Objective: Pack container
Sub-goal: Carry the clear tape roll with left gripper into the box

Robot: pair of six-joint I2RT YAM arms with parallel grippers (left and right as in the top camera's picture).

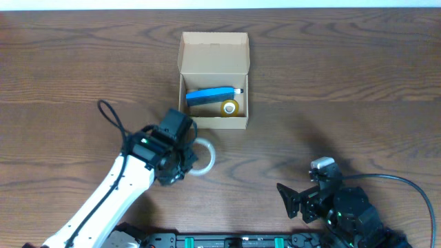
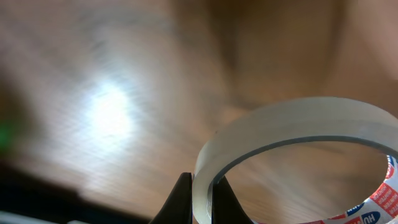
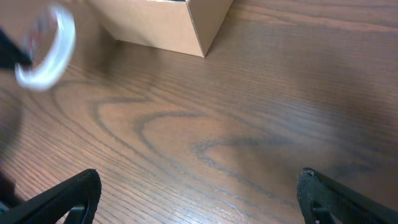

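Observation:
The container (image 1: 236,124) is a small tan cardboard box with its flap lid standing open at the back of the table. Inside lie a blue object (image 1: 209,96) and a small yellow tape roll (image 1: 229,107). My left gripper (image 1: 187,160) is shut on the wall of a clear tape roll (image 1: 205,157), in front of the box and to its left. In the left wrist view the roll (image 2: 292,130) stands between the black fingers (image 2: 180,202), above the wood. My right gripper (image 3: 199,193) stands open over bare table at the front right. Its view shows the box corner (image 3: 186,28) and the held roll (image 3: 46,53).
The wooden table (image 1: 331,83) runs wide on both sides of the box. A black cable (image 1: 114,120) loops beside the left arm. The right arm's base (image 1: 344,210) sits at the front edge.

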